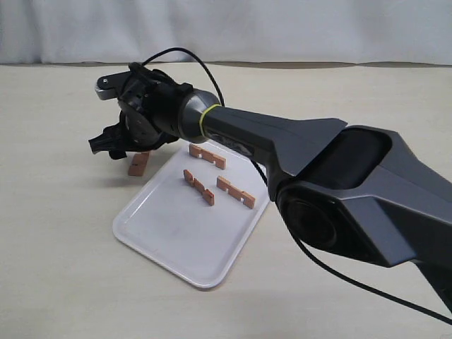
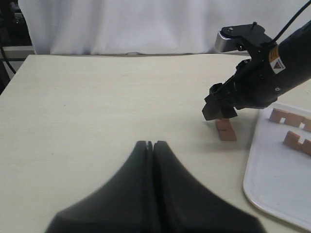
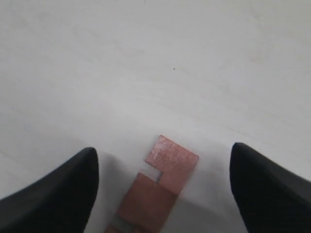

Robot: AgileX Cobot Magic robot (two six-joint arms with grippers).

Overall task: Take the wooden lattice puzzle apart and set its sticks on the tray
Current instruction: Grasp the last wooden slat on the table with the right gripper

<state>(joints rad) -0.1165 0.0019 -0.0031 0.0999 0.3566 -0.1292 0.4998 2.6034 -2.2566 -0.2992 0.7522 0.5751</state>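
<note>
Closest in the exterior view, the dark grey right arm (image 1: 339,183) reaches over the large white rectangular plastic tray (image 1: 176,240), where three short reddish-brown notched wooden sticks (image 1: 198,187) lie apart. Its right gripper (image 1: 113,145) hangs over a fourth stick (image 1: 138,164) on the beige table (image 1: 63,247), just beside the tray. From the left wrist, the left gripper (image 2: 153,145) is clenched on nothing. From the right wrist, the black fingers (image 3: 58,194) stand spread wide on either side of that stick, gripping nothing.
</note>
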